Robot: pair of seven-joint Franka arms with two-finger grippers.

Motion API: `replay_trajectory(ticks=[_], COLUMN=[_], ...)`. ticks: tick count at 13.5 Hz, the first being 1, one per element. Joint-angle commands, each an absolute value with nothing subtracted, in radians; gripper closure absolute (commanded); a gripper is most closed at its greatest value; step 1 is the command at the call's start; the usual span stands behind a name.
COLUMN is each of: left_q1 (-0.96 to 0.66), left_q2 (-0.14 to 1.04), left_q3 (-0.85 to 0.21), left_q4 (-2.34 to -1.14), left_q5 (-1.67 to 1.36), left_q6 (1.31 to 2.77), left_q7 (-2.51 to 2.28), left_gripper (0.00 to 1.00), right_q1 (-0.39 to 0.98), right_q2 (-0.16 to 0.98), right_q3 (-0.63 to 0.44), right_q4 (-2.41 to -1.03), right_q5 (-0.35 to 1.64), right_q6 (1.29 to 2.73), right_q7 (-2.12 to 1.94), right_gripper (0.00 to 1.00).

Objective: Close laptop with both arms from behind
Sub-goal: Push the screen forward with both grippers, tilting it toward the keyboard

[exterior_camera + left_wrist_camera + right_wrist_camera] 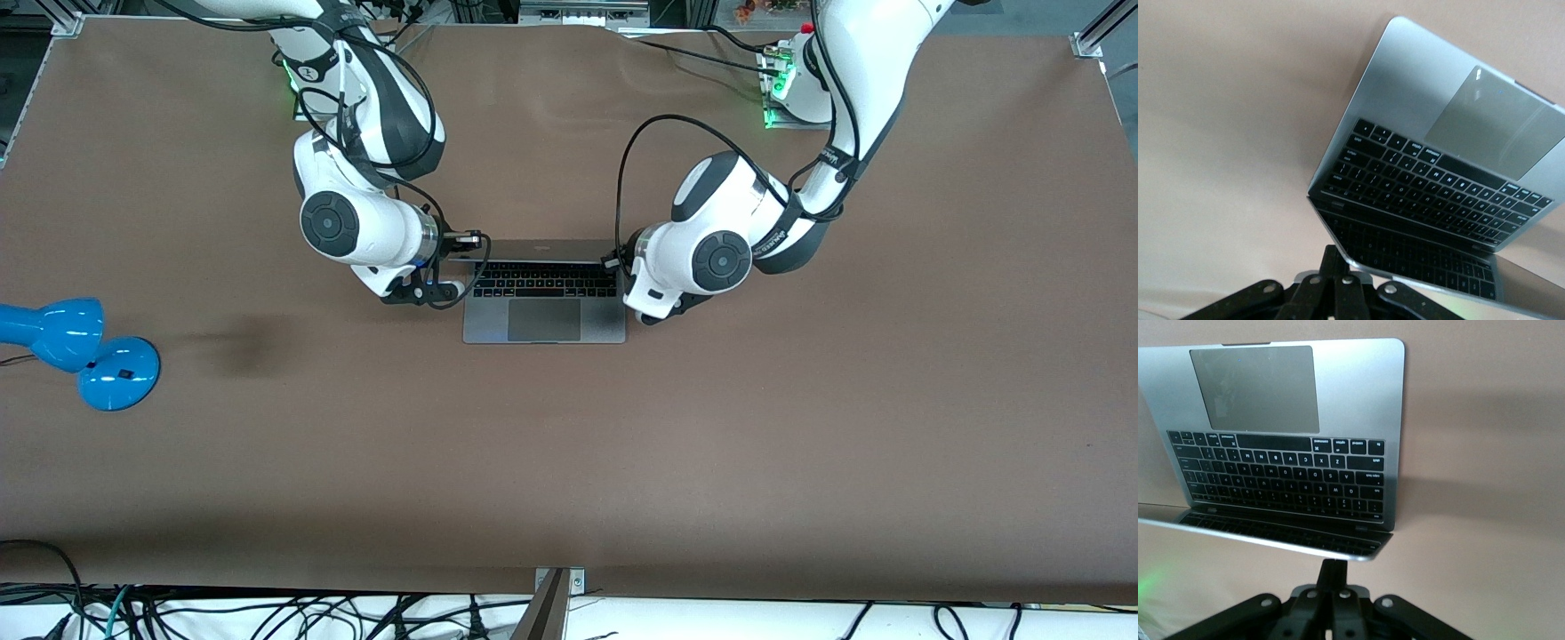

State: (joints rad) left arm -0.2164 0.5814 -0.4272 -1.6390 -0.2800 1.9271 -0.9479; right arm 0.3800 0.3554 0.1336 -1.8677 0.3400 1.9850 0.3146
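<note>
At frame centre the slim grey metal laptop [544, 307] stands half open; left gripper [1338, 280] and right gripper [1333, 587], jaws pinched together, should press its lid evenly.

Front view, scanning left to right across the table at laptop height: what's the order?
Blue lamp → right arm → right end effector → laptop → left end effector → left arm.
</note>
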Motion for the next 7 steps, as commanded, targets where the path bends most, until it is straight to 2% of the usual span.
replay_trajectory(ticks=[1, 7], left_q1=[-0.225, -0.229], left_q2=[0.629, 0.673], left_q3=[-0.423, -0.414], left_q4=[-1.589, -1.549], left_q5=[-0.241, -0.222], left_q6=[1.947, 1.948], left_q7=[-0.96, -0.96], left_gripper=[1.0, 1.0], right_q1=[0.394, 0.394], right_q2=[0.383, 0.463], right_q3=[0.129, 0.129], right_q4=[-1.845, -1.776], right_q5=[0.33, 0.256], right_q6=[2.005, 2.062], right_q7=[0.308, 0.293], right_gripper=[1.0, 1.0])
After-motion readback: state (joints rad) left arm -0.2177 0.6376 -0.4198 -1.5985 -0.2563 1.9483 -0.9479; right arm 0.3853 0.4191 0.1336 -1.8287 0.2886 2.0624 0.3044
